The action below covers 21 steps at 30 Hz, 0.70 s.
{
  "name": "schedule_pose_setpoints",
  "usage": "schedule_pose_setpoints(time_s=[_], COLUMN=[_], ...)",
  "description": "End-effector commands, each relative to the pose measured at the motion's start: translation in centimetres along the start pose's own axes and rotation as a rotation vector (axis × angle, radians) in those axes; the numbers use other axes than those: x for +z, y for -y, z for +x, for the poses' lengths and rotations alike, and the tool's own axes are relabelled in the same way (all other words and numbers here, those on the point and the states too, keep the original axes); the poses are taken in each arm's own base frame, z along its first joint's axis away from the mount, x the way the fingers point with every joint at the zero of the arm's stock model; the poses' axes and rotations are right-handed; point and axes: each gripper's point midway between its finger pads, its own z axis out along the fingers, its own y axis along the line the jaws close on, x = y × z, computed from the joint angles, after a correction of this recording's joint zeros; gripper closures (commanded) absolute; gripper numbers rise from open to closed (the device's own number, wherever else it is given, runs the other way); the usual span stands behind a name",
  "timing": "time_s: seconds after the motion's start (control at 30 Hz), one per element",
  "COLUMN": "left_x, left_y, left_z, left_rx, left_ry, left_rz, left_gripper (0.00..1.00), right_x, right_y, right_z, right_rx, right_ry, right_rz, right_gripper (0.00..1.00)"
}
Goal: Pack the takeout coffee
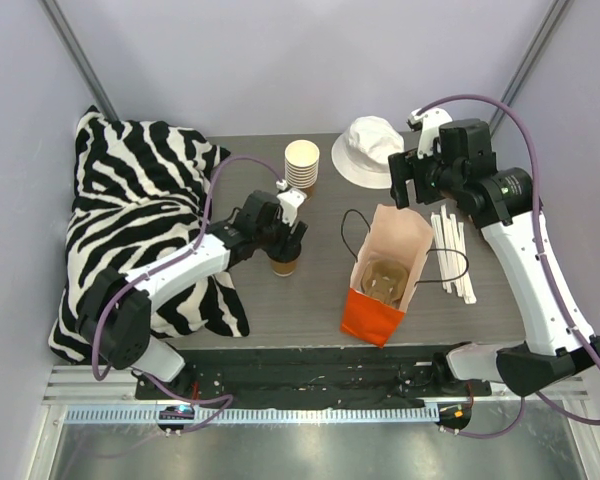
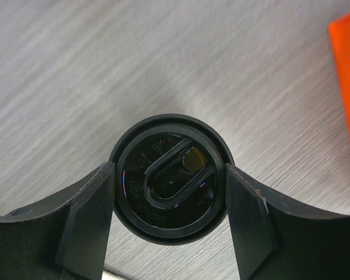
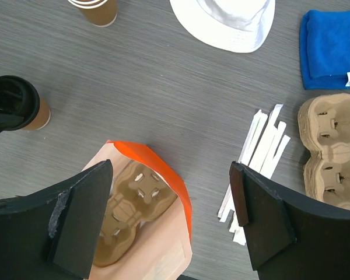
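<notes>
My left pincer [image 1: 286, 243] grasps the black-lidded tan paper cup [image 2: 170, 178], unbagged, nine o'clock of the orange-based paper bag [image 1: 372, 318]; right pincer [image 3: 170, 169] released.

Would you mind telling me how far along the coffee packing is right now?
Done: the carrier sits in the open bag, and the coffee is lidded. In hand: the left fingers clamp its sides while it stands on the table beside the bag. Left: lifting it into the carrier. The right fingers hang open over the bag, empty.
</notes>
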Motion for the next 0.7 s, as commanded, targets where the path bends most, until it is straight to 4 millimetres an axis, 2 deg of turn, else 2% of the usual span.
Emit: schedule_pose_setpoints(time_s=[0.0, 0.17, 0.23, 0.33, 0.37, 0.4, 0.43, 0.63, 0.67], left_x=[-0.4, 0.0, 0.0, -0.6, -1.0, -1.3, -1.6, -4.4, -5.4], left_y=[0.0, -0.5, -0.5, -0.5, -0.5, -0.5, -0.6, -0.2, 0.1], left_z=[-2.3, -1.2, -0.8, -0.9, -1.6, -1.3, -1.4, -4.0, -4.6], left_rx=[0.062, 0.080, 0.082, 0.086, 0.087, 0.087, 0.089, 0.112, 0.119], left_ry=[0.170, 0.174, 0.155, 0.138, 0.145, 0.120, 0.114, 0.089, 0.062], left_rz=[0.021, -0.003, 0.000, -0.002, 0.000, 0.000, -0.004, 0.019, 0.039], left_gripper=[0.34, 0.29, 0.18, 0.10, 0.07, 0.02, 0.00, 0.00, 0.00], right_x=[-0.1, -0.1, -0.2, -0.2, -0.2, -0.2, -0.2, -0.4, -0.3], right_y=[-0.2, -0.2, -0.1, -0.2, -0.1, -0.1, -0.2, -0.2, -0.2], right_z=[-1.8, -1.8, -1.8, -1.8, -1.9, -1.9, -2.0, -2.2, -2.1], right_rx=[0.014, 0.011, 0.012, 0.009, 0.008, 0.008, 0.006, 0.007, 0.007], right_ry=[0.066, 0.067, 0.064, 0.066, 0.067, 0.068, 0.069, 0.075, 0.074], right_rz=[-0.011, -0.011, -0.009, -0.012, -0.011, -0.011, -0.012, -0.015, -0.017], right_gripper=[0.11, 0.11, 0.11, 0.11, 0.11, 0.11, 0.11, 0.11, 0.11])
